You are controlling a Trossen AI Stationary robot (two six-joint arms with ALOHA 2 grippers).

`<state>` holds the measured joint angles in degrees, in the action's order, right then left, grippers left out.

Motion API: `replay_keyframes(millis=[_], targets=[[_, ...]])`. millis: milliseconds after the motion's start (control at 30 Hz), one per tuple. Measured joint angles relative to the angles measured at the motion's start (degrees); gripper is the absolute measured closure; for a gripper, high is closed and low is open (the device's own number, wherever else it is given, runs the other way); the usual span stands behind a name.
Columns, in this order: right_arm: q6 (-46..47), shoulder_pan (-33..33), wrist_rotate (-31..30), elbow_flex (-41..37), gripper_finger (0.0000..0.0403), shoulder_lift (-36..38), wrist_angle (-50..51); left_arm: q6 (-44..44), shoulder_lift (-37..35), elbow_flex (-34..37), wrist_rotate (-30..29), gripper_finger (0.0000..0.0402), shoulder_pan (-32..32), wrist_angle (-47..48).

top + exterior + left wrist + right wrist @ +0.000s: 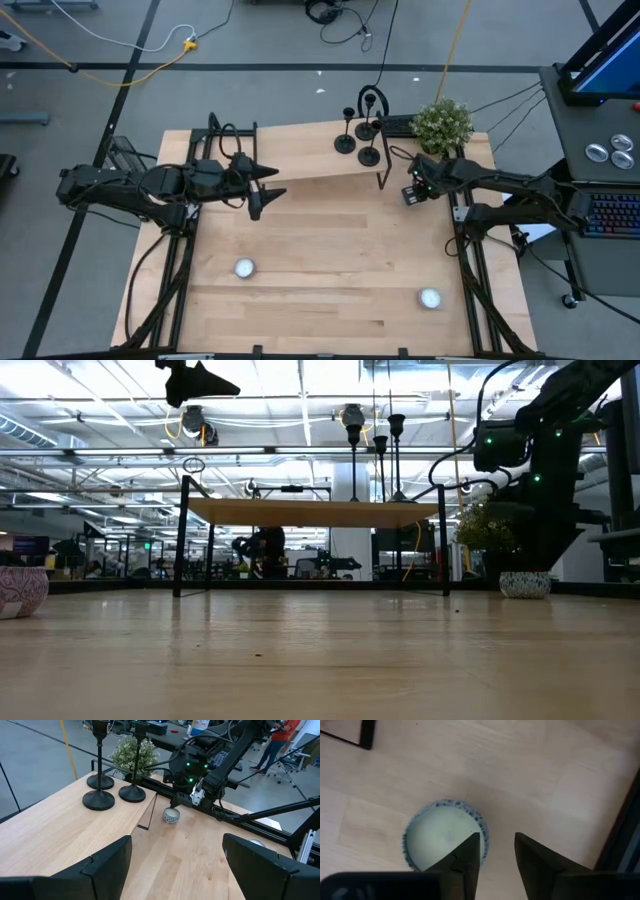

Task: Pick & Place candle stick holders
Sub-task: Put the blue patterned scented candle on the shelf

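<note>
Right gripper point(496, 862): your fingers stand narrowly apart, holding nothing, poised above a small speckled bowl point(445, 840) on the table point(330, 250).
Left gripper point(268, 181): spread wide, empty, raised beside the shelf.
Candle stick holders point(357, 135): three, upright, clustered on the raised shelf point(310, 150), near the potted plant point(442, 123).
Tealights point(244, 268): two, well apart.

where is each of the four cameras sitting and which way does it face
High view: above the table, looking straight down; both arms show, left gripper and right gripper.
Low view: at tabletop height, looking level under the raised shelf; dark arm parts hang from above.
Left wrist view: looks past its own open fingers toward three candle stick holders.
Right wrist view: looks down past its own fingers at a speckled bowl.
Shared: both wrist views show that bowl.
</note>
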<state>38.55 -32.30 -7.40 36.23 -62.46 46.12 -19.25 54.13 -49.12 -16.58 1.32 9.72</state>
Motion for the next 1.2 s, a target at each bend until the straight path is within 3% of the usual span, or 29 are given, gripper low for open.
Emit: replay_keyframes(millis=[267, 733, 967, 1200], targets=[[-0.86, -0.73, 0.14, -0.01, 0.0328, -0.02, -0.48, 0.3, 0.0, 0.0, 0.02, 0.0082, 0.0, -0.02], [-0.22, -0.73, 3.04, -3.39, 0.0359, 0.55, -4.34, 0.69, 0.0, -0.02, 0.0, 0.0082, 0.0, -0.04], [-0.26, -0.73, 3.04, -3.41, 0.0397, 0.92, -5.01, 0.64, 0.0, -0.02, -0.01, 0.0082, -0.17, -0.07], [-1.05, -0.73, 2.92, -3.41, 0.04, 0.92, -5.2, 0.63, 0.0, -0.02, -0.02, 0.0082, -0.76, -0.07]])
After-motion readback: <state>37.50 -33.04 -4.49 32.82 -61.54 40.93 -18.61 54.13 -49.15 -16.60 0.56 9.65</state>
